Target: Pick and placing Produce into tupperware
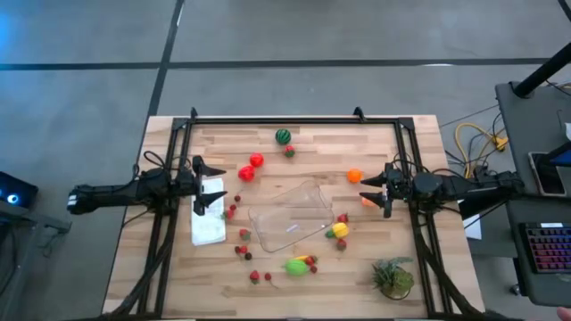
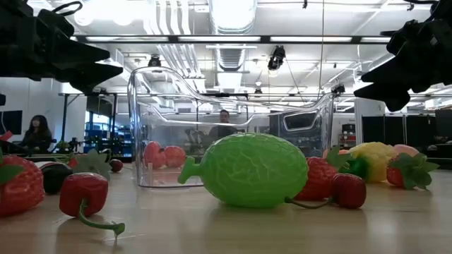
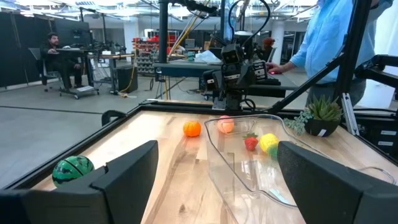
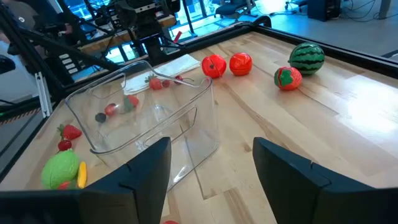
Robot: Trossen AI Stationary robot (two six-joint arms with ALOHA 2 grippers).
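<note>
The clear tupperware (image 1: 290, 217) stands on its base at mid-table, and I see nothing inside it from above. Produce lies around it: a striped melon (image 1: 283, 136), two red tomatoes (image 1: 251, 167), an orange (image 1: 354, 176), a yellow pepper (image 1: 339, 230), a lime-green fruit (image 1: 296, 266) and small red berries (image 1: 243, 234). My left gripper (image 1: 222, 187) hovers open, left of the tupperware and pointing at it. My right gripper (image 1: 364, 191) hovers open on its right, beside the orange. Nothing is between either pair of fingers (image 3: 130, 168) (image 4: 149, 165).
A white folded cloth (image 1: 210, 223) lies under and near my left gripper. A spiky potted plant (image 1: 393, 276) stands at the near right corner. A black frame (image 1: 294, 119) runs along the table's far edge and sides. People show in the room beyond.
</note>
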